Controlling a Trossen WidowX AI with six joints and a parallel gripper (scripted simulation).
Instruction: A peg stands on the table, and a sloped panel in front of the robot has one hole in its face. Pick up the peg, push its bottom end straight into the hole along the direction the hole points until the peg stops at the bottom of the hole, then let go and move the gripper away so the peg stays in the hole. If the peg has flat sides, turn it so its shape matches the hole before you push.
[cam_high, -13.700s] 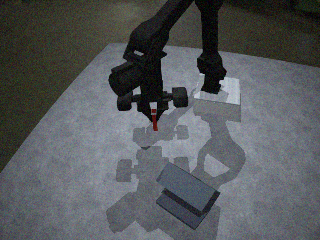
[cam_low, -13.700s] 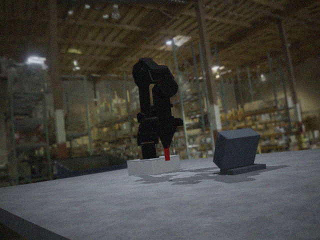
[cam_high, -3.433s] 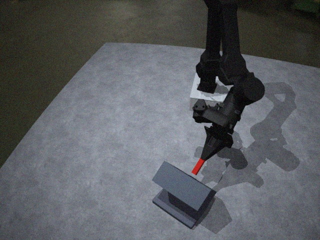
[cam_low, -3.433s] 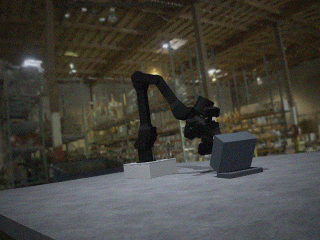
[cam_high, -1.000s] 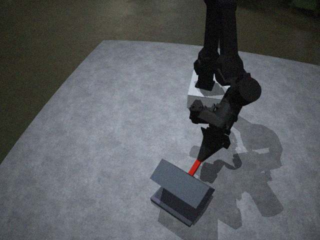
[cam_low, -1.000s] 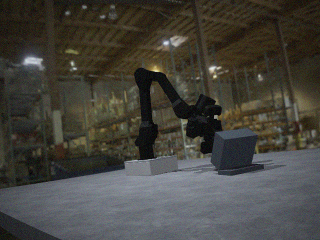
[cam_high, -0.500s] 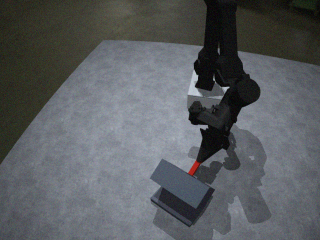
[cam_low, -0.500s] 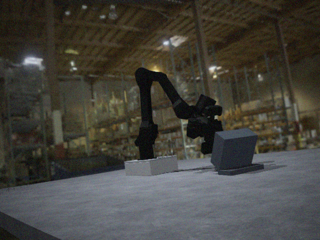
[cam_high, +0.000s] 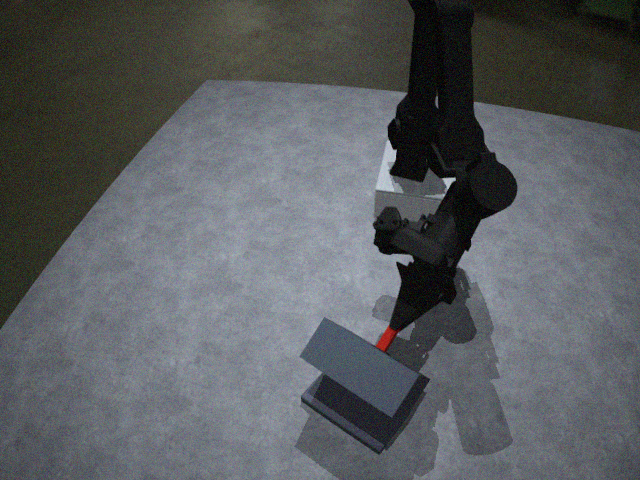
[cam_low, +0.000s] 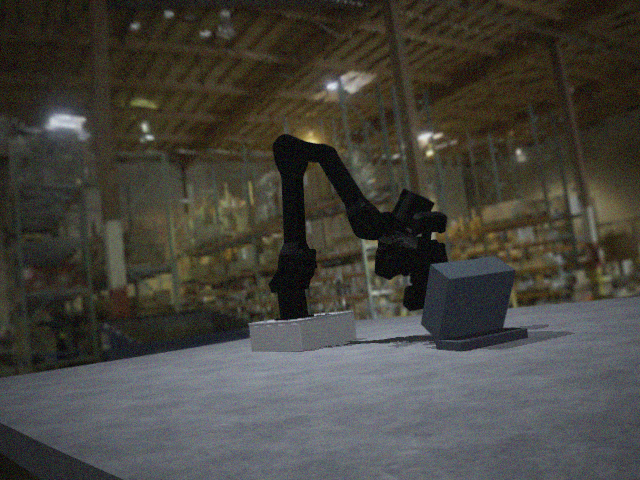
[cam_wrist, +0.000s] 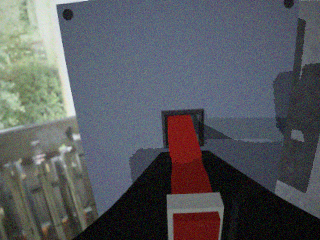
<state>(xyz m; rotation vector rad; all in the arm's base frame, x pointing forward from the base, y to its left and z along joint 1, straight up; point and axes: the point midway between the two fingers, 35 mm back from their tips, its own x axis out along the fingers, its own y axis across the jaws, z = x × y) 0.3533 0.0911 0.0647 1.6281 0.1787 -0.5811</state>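
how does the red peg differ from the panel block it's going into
The peg is red, slim and long; the panel block is grey-blue, wide and bulky. The peg is clamped off the table in the gripper; the block rests on its base plate. Both have flat, squared sides.

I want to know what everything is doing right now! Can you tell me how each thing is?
Red peg: held, its far end inside the hole.
End effector: shut on the red peg.
Hole: filled by the peg's tip; how deep cannot be told.
Sloped panel: tilted on its base, standing on the table.
Arm: bent forward toward the panel.
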